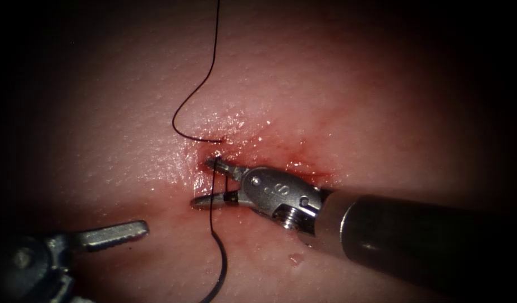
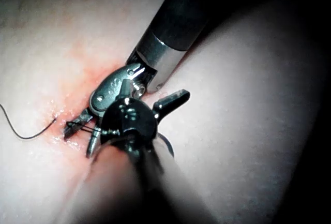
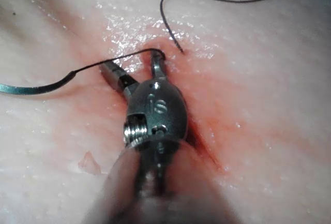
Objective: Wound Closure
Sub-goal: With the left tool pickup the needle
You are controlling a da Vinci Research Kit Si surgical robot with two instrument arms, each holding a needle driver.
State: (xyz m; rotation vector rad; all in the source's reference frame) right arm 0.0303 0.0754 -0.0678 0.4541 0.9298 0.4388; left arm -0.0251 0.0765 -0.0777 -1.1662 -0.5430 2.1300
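My right end effector (image 1: pixel 204 182) is open. Its two jaws are spread at the left end of the cut (image 1: pixel 294 164), and one strand of the thread (image 1: pixel 199 90) passes between them without being gripped. Its tips rest on or just above the wet tissue (image 1: pixel 353 84); I cannot tell which. The shaft comes in low from the right, lying along the cut with the wrist nearly straight.

My left end effector (image 1: pixel 123 231) sits low and to the left, well apart from the right one and pointing towards it. It is open. It touches neither thread nor tissue that I can see.

The thread drops from above, bends in a wide loop to the left of the cut and enters the tissue just above my right tips, where red fluid (image 1: pixel 280 150) glistens. Below the tips the strand runs down into a thicker dark curve that I take for the needle (image 1: pixel 223 264). It lies loose on the tissue surface, held by neither tool and not driven in.

The needle lies between my two tools, nearer the right one. Bare tissue spreads wide above and to the left of the loop. The tight spot is at the cut's left end, where jaws, thread and entry point crowd together.
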